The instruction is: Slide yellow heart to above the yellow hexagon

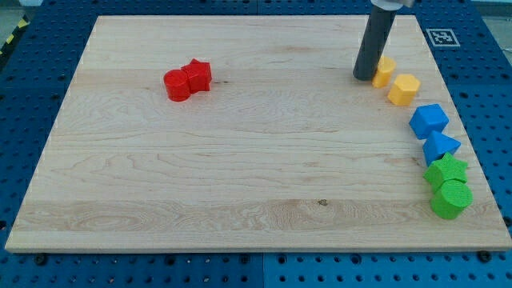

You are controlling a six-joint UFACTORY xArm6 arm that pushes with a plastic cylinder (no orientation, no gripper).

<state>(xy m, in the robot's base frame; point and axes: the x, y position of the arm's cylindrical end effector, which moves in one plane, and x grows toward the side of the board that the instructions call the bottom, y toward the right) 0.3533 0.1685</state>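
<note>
Yellow heart (385, 70) sits just upper-left of the yellow hexagon (404, 89); my tip (364, 78), a bare rod gripping nothing, touches its left; push gently rightward, avoiding the hexagon.

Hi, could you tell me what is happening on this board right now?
My tip is pressed against the left side of the yellow heart near the view's top right. The heart already sits just above and left of the yellow hexagon. Blue and green blocks line the right edge, and two red blocks sit at upper left.
</note>
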